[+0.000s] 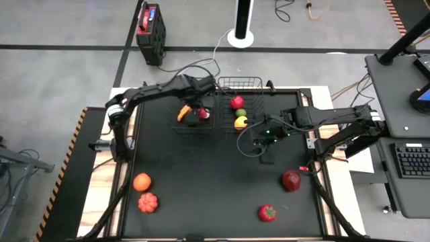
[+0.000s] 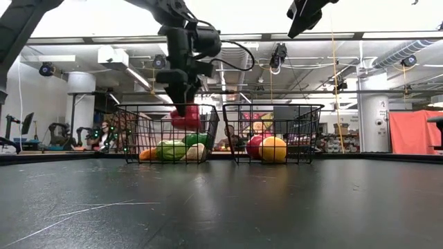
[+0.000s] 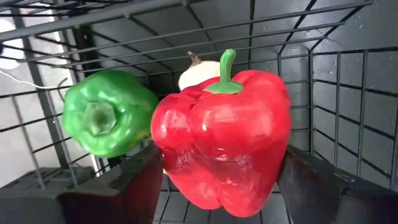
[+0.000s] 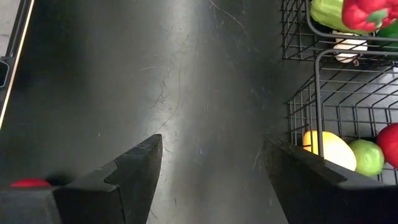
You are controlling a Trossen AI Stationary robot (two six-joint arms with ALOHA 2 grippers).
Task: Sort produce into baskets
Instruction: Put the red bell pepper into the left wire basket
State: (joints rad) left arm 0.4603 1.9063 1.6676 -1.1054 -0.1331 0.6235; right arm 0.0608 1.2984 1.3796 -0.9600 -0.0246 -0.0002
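We see the left gripper (image 3: 217, 180) closed around a red bell pepper (image 3: 222, 143), its two dark fingers (image 3: 134, 186) pressing the pepper's flanks and spread no wider than the fruit itself. It hangs inside the left basket (image 1: 191, 124), above a green pepper (image 3: 107, 112) and a pale garlic bulb (image 3: 194, 71) lying on the mesh floor.

The right gripper (image 4: 211, 177) hovers over bare black table (image 4: 155, 74) just beside the right basket (image 1: 240, 84), fingers wide apart and holding nothing.

From the low view we can tell the red pepper is lifted clear of the basket bottom, level with the rim; there the green pepper, something orange and the garlic sit below it. The high view alone shows what remains on the table: an orange (image 1: 142, 181) and a small orange pumpkin (image 1: 147, 202) near the left front corner, a dark red apple (image 1: 291, 179) and a red tomato (image 1: 267, 212) to the right front. The right wrist view reveals a lemon (image 4: 328, 149), a lime-green fruit (image 4: 367, 157) and part of a red piece in the right basket.
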